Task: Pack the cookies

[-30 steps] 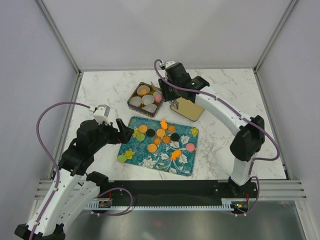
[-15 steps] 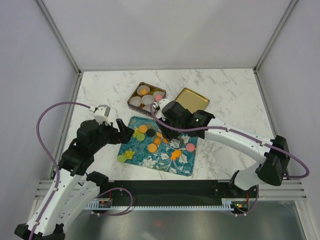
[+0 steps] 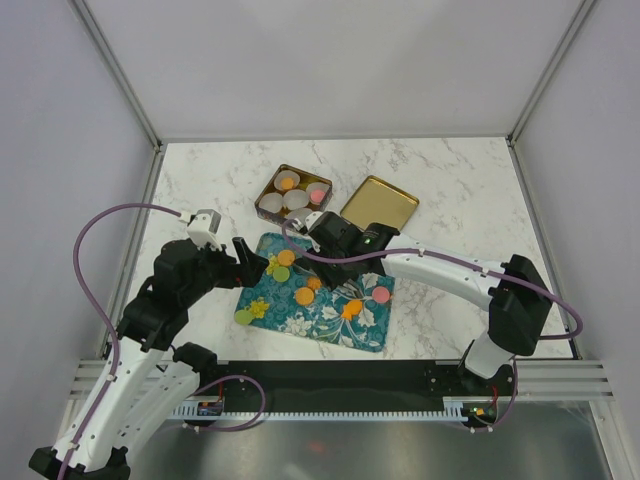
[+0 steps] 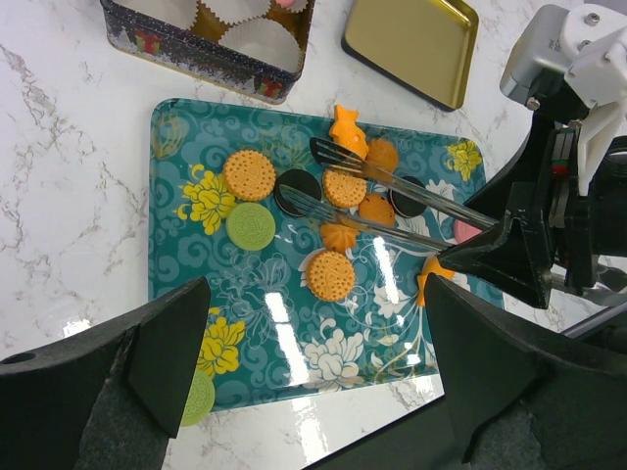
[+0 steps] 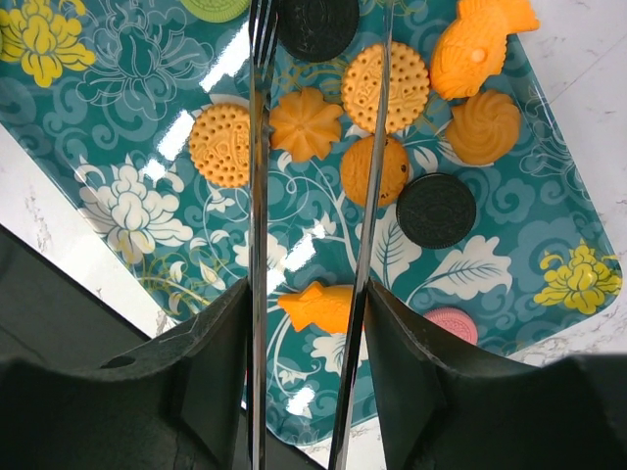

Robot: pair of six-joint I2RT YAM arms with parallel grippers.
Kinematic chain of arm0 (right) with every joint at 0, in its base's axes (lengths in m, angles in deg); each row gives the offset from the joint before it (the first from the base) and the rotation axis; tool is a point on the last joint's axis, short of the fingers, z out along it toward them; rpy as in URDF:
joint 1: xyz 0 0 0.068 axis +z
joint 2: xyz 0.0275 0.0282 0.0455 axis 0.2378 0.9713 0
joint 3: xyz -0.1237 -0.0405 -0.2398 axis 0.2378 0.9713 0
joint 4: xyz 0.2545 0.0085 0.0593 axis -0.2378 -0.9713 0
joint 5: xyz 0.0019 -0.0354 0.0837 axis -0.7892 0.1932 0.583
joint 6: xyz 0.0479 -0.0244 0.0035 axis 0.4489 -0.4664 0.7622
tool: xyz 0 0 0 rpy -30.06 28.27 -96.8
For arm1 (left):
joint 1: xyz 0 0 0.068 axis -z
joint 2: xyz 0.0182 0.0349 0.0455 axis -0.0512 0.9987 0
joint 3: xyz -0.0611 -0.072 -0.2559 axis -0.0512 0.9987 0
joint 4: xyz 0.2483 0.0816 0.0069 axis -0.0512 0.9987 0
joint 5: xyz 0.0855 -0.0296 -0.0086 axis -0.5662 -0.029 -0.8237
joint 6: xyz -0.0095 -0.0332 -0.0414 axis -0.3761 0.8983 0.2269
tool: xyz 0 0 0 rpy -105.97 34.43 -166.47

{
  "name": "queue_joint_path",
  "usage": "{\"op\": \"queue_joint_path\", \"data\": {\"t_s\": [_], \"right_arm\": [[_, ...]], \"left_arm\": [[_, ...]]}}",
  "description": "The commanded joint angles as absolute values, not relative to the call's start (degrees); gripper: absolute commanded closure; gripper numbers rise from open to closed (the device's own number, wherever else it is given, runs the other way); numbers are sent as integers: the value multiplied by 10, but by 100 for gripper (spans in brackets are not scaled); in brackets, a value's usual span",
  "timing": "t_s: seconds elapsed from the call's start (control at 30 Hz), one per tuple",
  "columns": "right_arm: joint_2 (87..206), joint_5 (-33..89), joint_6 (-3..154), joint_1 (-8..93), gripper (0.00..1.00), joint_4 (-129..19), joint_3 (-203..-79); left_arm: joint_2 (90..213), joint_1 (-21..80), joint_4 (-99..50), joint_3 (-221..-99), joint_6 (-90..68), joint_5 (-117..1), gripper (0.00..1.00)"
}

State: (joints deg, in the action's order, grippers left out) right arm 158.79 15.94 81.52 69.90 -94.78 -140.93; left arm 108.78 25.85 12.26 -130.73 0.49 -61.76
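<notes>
Cookies lie on the teal flowered tray [image 3: 320, 315]: round orange ones [image 5: 220, 145], black ones [image 5: 436, 210], a pink one [image 5: 451, 324], green ones [image 4: 251, 226] and orange fish shapes [image 5: 318, 305]. My right gripper [image 5: 306, 304] holds metal tongs [image 4: 392, 196], one arm against each finger. The tongs' tips are spread low over the cookies in the tray's middle, on either side of a black round cookie [image 4: 345, 188], with nothing pinched. My left gripper [image 4: 318, 362] stands open above the tray's near left edge, holding nothing.
A dark tin [image 3: 262, 208] with white paper cups stands behind the tray; some cups hold cookies. Its gold lid [image 3: 379, 203] lies to the right of it. A green cookie [image 4: 199, 397] sits at the tray's near left corner. The table is white marble.
My right arm swung from the tin and lid down and forward over the tray, carrying the tongs. The left arm stayed still.
</notes>
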Motion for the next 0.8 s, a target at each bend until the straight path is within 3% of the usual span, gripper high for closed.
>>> {"op": "queue_joint_path", "data": {"t_s": [0.0, 0.77], "right_arm": [[1590, 163, 802, 702, 44, -928, -1434], [1598, 170, 803, 702, 42, -911, -1421]], "left_arm": [[1087, 260, 110, -1307, -14, -622, 2], [1086, 261, 110, -1307, -14, -621, 2]]}}
